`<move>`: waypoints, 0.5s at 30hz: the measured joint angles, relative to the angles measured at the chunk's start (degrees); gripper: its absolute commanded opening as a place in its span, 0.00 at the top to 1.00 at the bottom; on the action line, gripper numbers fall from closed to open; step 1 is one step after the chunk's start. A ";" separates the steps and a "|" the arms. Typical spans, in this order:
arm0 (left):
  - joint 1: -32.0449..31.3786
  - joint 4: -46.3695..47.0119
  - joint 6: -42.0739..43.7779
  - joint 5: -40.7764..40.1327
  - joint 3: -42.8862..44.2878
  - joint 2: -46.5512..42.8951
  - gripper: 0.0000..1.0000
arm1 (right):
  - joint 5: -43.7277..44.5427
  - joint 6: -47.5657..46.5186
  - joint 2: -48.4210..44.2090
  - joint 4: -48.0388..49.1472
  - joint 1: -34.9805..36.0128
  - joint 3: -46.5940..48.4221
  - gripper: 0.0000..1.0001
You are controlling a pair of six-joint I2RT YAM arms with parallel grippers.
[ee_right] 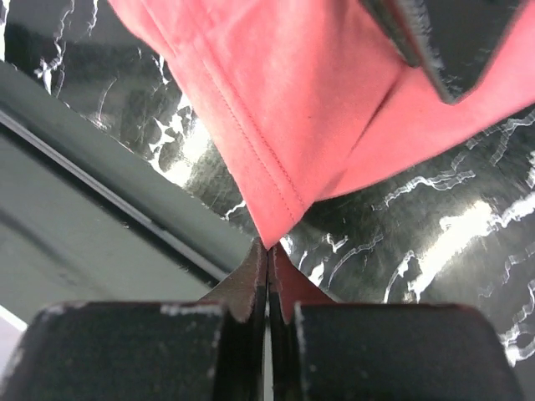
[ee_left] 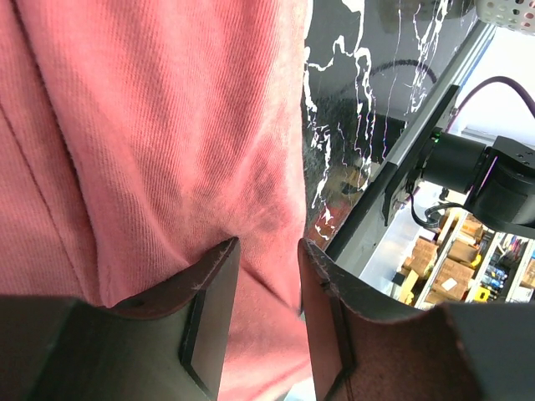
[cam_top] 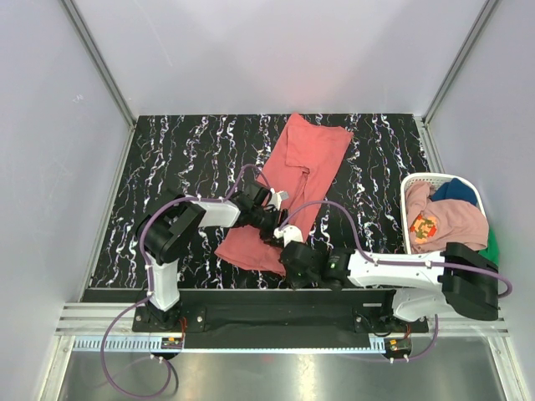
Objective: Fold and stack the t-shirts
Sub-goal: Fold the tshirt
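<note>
Cloth first, in the top view: the coral-red t-shirt (cam_top: 305, 163) lies slantwise across the middle of the black marbled table (cam_top: 184, 159), far end toward the back wall, near end at the front edge. Both arms meet over that near end. The left gripper (cam_top: 272, 224) is over the shirt's near half, and the right gripper (cam_top: 288, 249) is at its nearest corner, just beside the left one. Well apart on the right, the white basket (cam_top: 407, 188) holds the pink t-shirt (cam_top: 456, 219) with its small print, a dark blue one (cam_top: 456, 190) and a green one (cam_top: 491, 246) at the outer side.

Left wrist view: the fingers (ee_left: 209, 309) stand part-way apart. Ribbed coral cloth fills the gap and faint creases run toward it, but whether they bear on a bunch of it I cannot tell.

Right wrist view: the jaws are pressed together on the very tip of a hemmed corner, and the stitching (ee_right: 251, 142) runs down into them.

The step in hand looks like taking hold for the first fold. With so thin a bite the corner could slip. Better to lift slowly, keep both holds level and carry the hem over in one smooth arc, so the knit lands flat rather than twisted. The shirt looks soft and limp, with a rumpled ridge along its middle.
</note>
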 measured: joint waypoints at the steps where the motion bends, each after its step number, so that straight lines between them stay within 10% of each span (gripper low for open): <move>1: 0.00 0.07 0.00 0.04 0.02 0.04 0.58 | 0.28 1.16 -0.26 -1.70 0.00 1.16 1.00; 15: -0.17 2.05 -0.11 0.09 -0.59 0.09 0.58 | -0.17 23.87 6.60 -24.09 0.00 10.80 1.00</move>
